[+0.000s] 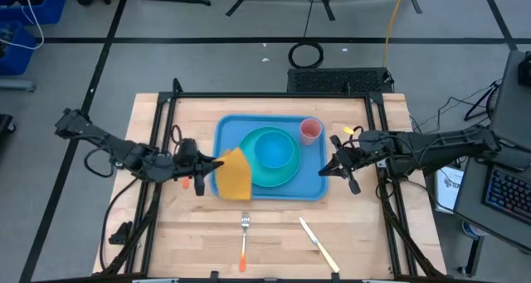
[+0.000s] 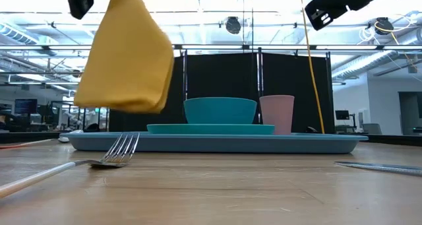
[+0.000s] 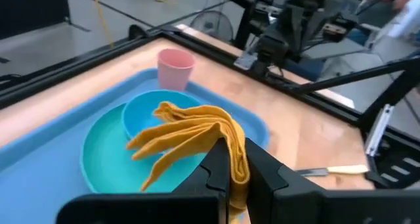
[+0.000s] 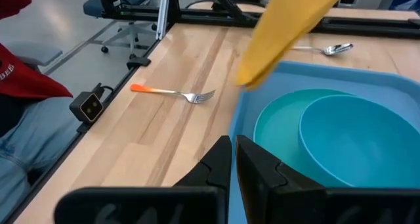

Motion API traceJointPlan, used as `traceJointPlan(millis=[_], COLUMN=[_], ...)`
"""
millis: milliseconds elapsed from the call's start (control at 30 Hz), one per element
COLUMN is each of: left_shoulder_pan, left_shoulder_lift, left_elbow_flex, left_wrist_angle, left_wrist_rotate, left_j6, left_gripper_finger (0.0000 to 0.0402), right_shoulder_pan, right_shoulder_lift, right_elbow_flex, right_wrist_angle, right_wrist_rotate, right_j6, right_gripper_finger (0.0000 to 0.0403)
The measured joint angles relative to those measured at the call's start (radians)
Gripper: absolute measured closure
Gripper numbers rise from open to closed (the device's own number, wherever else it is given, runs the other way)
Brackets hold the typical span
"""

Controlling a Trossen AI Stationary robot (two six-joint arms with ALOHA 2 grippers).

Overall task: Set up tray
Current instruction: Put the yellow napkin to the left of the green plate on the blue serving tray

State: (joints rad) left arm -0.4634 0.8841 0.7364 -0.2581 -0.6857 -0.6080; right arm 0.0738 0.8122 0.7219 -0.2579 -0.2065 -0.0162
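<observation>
The light-blue tray [image 1: 226, 134] sits at the centre of the high view on the wooden table [image 1: 365, 233], flat, its long axis running left to right across the frame. In it lies a round teal plate [image 1: 286, 173] carrying a teal bowl [image 1: 275, 148]; a pink cup [image 1: 310, 130] stands upright in the tray's upper-right corner, beside the plate. The bowl and cup look empty. The left gripper [image 1: 217, 163], at the tray's left edge, has its fingers clamped on a yellow cloth [image 1: 234, 175], which hangs off the table at the upper left of the low view and overlaps the tray's lower-left corner from above. The right gripper [image 1: 326, 169] is at the tray's right edge, raised, fingers together and holding nothing. Below the tray, toward the bottom of the high view, lie a fork [image 1: 244, 240] with an orange handle and a knife [image 1: 319, 246], both on the bare wood.
</observation>
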Motion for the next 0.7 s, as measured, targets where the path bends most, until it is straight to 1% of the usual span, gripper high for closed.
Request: traceJointPlan(millis=[133, 233, 367, 400, 500, 600, 700], left_shoulder_pan=[-0.004, -0.008, -0.049, -0.063, -0.110, -0.123, -0.110], left_shoulder_lift=[-0.004, -0.004, -0.002, -0.001, -0.002, -0.002, -0.001], left_elbow_flex=[0.000, 0.000, -0.005, -0.005, -0.005, -0.006, -0.020], left_wrist_angle=[-0.042, -0.077, -0.078, -0.078, -0.090, -0.132, -0.219], left_wrist_rotate=[-0.018, 0.010, 0.004, -0.007, -0.096, -0.120, -0.136], left_j6=[-0.011, -0.072, -0.161, -0.172, -0.180, -0.193, -0.276], left_gripper_finger=[0.0384, 0.0384, 0.0384, 0.0384, 0.0384, 0.0384, 0.0384], right_shoulder_pan=[0.000, 0.000, 0.000, 0.000, 0.000, 0.000, 0.000], right_shoulder_lift=[0.014, 0.025, 0.034, 0.034, 0.034, 0.034, 0.034], right_elbow_flex=[0.000, 0.000, 0.000, 0.000, 0.000, 0.000, 0.000], right_wrist_angle=[0.003, 0.004, 0.004, 0.003, 0.004, 0.006, 0.006], right_wrist_rotate=[0.000, 0.000, 0.000, 0.000, 0.000, 0.000, 0.000], right_j6=[0.000, 0.000, -0.003, -0.006, -0.023, -0.026, -0.024], right_gripper_finger=[0.0390, 0.0390, 0.0390, 0.0390, 0.0390, 0.0390, 0.0390])
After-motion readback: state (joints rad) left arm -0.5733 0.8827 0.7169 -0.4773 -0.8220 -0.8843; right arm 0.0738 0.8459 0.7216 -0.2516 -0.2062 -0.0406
